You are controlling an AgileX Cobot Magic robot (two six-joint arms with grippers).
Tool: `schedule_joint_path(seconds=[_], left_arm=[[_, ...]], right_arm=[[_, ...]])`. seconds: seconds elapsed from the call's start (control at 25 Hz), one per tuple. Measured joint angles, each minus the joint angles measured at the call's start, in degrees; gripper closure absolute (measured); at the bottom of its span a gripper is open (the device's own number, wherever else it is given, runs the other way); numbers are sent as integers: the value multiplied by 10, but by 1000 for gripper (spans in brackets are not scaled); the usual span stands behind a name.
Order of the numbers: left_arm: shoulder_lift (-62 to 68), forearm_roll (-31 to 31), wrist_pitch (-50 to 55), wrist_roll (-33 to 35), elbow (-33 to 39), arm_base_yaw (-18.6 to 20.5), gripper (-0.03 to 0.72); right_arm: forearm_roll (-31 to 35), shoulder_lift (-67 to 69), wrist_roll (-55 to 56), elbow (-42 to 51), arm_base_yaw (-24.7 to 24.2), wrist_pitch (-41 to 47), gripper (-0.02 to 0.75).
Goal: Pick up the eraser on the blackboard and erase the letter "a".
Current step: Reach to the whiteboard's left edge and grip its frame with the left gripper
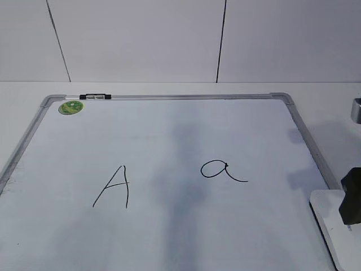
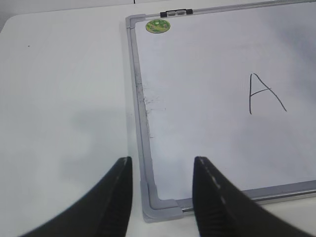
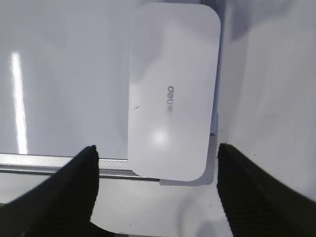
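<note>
The blackboard (image 1: 51, 169) is a white board with a silver-grey frame, lying flat. It bears a capital "A" (image 1: 113, 188) and, to its right, the cursive letter "a" (image 1: 221, 170). The white eraser (image 3: 170, 91) lies on the board's near right corner; it also shows in the exterior view (image 1: 333, 226). My right gripper (image 3: 157, 154) is open above the eraser's near end, jaws apart on both sides, not touching it; one dark jaw shows in the exterior view (image 1: 352, 196). My left gripper (image 2: 162, 160) is open and empty over the board's near left corner (image 2: 160, 202).
A round green sticker (image 1: 71, 106) and a black-and-silver clip (image 1: 95, 97) sit at the board's far left corner. The white table (image 1: 333, 107) surrounds the board; a white panelled wall stands behind. A grey metallic part (image 1: 356, 110) shows at the right edge.
</note>
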Motion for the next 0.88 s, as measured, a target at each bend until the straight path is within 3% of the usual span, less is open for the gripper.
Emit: schedule_joint_path(seconds=[0.36,0.6,0.88], left_arm=[[0,0,0,0,0,0,381],[0,0,0,0,0,0,381],[0,-2,0,0,0,0,381]], right_arm=[[-1,0,7,0,0,-3,143],[-13,0,11,0,0,1,75],[-19,13,9,0,0,-1,65]])
